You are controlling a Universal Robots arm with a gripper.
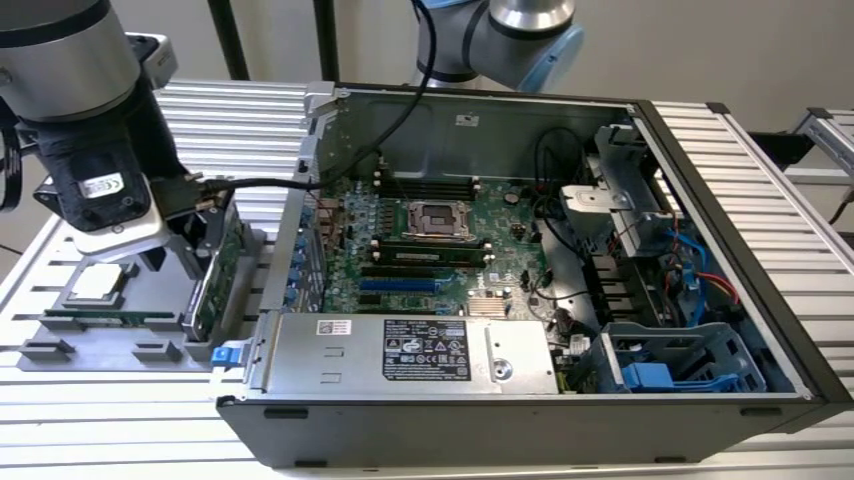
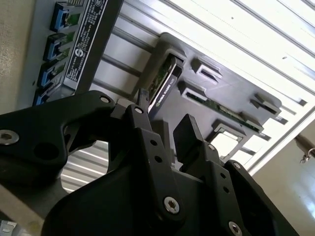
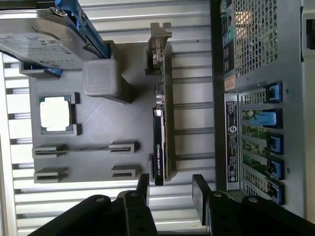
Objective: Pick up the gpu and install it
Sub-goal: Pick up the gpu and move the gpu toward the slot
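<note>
GPU (image 3: 158, 147) stands on edge in grey tray (image 3: 98, 162), 9 o'clock of case (image 1: 400, 440) in exterior view; gripper (image 3: 171, 189) just above it, wide open, nothing held.

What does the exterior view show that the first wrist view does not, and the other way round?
Exterior view: the motherboard and power supply inside the case. First wrist view: the case's rear mesh grille, and the fingers standing open. Both: the gpu on edge in the grey holder, where the processor chip also lies.
</note>
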